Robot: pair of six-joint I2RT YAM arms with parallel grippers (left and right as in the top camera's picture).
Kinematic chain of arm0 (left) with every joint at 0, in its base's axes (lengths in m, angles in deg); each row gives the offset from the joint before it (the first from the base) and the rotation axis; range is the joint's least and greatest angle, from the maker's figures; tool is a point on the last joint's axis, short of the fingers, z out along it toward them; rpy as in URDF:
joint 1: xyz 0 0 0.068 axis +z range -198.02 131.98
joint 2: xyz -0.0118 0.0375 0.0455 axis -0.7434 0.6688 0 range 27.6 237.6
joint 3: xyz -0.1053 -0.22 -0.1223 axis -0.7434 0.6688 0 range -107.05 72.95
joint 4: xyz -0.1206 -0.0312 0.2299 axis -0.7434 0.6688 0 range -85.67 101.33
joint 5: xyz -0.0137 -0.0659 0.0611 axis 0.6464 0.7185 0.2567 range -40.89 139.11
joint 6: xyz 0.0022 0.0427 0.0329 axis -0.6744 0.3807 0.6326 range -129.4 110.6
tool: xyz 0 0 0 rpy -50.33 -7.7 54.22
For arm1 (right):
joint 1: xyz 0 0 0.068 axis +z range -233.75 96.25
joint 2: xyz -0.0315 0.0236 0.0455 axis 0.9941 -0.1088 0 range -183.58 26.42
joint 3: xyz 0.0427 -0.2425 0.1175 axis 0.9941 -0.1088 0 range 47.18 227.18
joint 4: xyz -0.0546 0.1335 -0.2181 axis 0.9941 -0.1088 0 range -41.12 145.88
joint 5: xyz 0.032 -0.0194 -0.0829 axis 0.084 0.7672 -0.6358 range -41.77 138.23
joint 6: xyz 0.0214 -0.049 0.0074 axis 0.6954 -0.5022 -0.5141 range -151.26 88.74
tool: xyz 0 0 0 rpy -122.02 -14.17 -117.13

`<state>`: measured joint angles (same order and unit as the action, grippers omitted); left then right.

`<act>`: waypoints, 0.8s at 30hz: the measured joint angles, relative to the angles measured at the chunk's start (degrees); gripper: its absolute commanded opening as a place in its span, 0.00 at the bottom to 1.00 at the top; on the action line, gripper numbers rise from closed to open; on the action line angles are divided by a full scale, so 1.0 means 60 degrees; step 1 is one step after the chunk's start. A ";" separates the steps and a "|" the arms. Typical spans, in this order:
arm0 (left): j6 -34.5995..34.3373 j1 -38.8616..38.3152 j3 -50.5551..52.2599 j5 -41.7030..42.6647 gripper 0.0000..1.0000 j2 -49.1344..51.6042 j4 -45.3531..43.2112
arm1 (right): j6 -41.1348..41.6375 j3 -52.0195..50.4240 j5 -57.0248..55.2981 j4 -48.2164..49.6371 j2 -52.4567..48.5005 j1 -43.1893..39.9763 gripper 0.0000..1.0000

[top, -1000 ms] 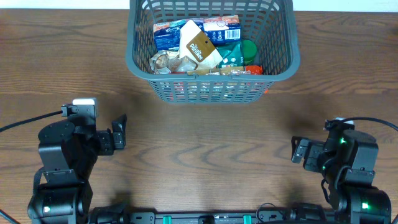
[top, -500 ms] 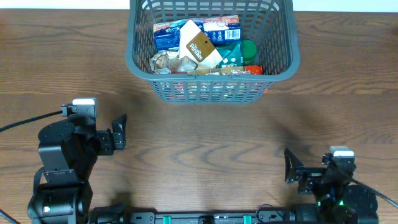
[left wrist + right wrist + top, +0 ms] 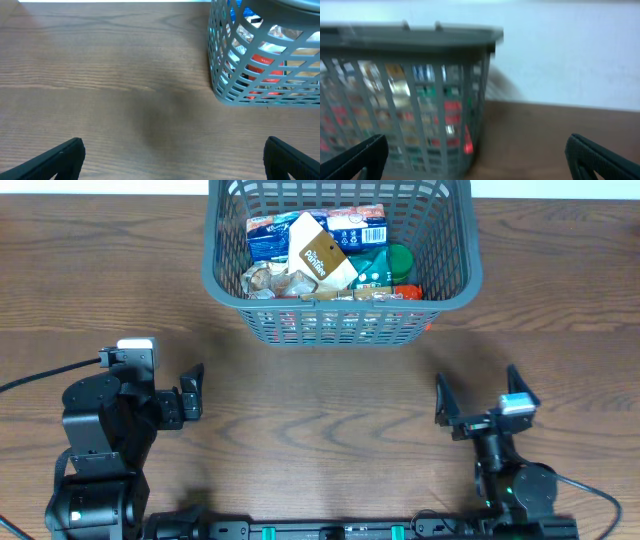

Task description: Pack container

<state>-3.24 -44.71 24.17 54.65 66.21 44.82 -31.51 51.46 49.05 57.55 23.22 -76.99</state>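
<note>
The dark grey slotted basket (image 3: pixel 340 320) stands at the back middle of the wooden table, holding several grocery packs: blue cartons, a brown bag, a green item, red packs. It shows at the upper right of the left wrist view (image 3: pixel 260 75) and, blurred, at the left of the right wrist view (image 3: pixel 405 95). My left gripper (image 3: pixel 192 392) is open and empty at the front left, well short of the basket. My right gripper (image 3: pixel 478 395) is open and empty at the front right, its fingers pointing toward the basket.
Bare brown wooden table (image 3: pixel 320 410) lies between the arms and the basket. A pale wall shows behind the basket in the right wrist view (image 3: pixel 570 55).
My right arm has swung down and turned, and its gripper now faces the basket, spread wide. The left arm and the basket have not moved.
</note>
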 measured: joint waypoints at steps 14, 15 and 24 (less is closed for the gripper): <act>0.0000 0.0000 0.0000 0.0000 0.99 0.0000 0.0000 | -0.1974 -0.0492 -0.0455 -0.1242 0.0419 0.0004 0.99; 0.0000 0.0000 0.0000 0.0000 0.99 0.0000 -0.0004 | -0.1960 -0.0492 -0.0499 -0.1242 0.0423 0.0004 0.99; 0.0000 0.0000 0.0000 0.0000 0.99 0.0000 0.0000 | -0.0922 -0.0492 -0.1362 -0.1162 0.0423 -0.0160 0.99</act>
<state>-3.24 -44.71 24.17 54.65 66.21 44.82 -37.04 48.50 40.88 50.58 25.75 -77.95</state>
